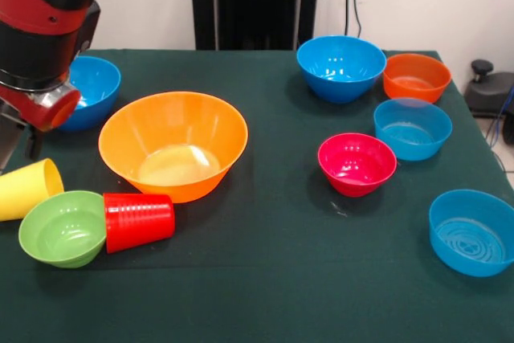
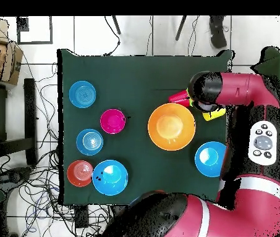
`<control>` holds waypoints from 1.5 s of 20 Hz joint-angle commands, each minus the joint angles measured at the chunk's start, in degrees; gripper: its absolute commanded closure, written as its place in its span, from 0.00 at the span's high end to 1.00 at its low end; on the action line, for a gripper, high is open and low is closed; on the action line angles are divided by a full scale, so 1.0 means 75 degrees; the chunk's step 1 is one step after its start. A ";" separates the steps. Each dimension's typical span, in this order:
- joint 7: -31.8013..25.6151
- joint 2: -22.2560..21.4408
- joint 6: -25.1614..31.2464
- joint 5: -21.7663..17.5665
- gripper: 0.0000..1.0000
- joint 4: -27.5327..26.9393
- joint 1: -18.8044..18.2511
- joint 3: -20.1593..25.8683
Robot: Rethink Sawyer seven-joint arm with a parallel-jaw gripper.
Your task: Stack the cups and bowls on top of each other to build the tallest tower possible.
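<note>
The big yellow-orange bowl point(image 1: 173, 146) point(image 2: 171, 126) stands alone with nothing in it. In front of it lie the red cup point(image 1: 139, 221) point(image 2: 179, 97) and the yellow cup point(image 1: 28, 189) point(image 2: 213, 114), both on their sides, flanking the upright green bowl point(image 1: 64, 228). My arm's wrist point(image 1: 40, 102) hangs over the table's left side, above these cups. The gripper point(image 1: 20, 140) shows only as dark parts at the picture's left edge. From overhead the arm point(image 2: 207, 89) hides the green bowl.
One deep blue bowl point(image 1: 92, 90) sits partly behind the arm. On the right are another deep blue bowl point(image 1: 341, 67), the orange bowl point(image 1: 416, 78), the pink-red bowl point(image 1: 356, 164) and two pale blue bowls point(image 1: 412, 128) point(image 1: 472, 232), the last near the table's edge.
</note>
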 commanded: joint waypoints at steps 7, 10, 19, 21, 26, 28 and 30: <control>-0.0734 0.0177 0.0859 0.0213 1.00 -0.0368 0.0273 0.0381; -0.0814 0.0173 0.0906 0.0243 1.00 -0.0407 0.0255 0.0389; -0.0781 0.0241 0.1063 0.0264 1.00 -0.0554 0.0332 0.0342; -0.0672 0.0298 0.1074 0.0255 1.00 -0.0597 0.0385 0.0301; -0.0305 0.0418 0.1088 0.0300 1.00 -0.0714 0.0534 0.0248; -0.0154 0.0434 0.1040 0.0324 1.00 -0.0677 0.0602 0.0197; 0.0005 0.0440 0.0945 0.0352 1.00 -0.0591 0.0695 0.0135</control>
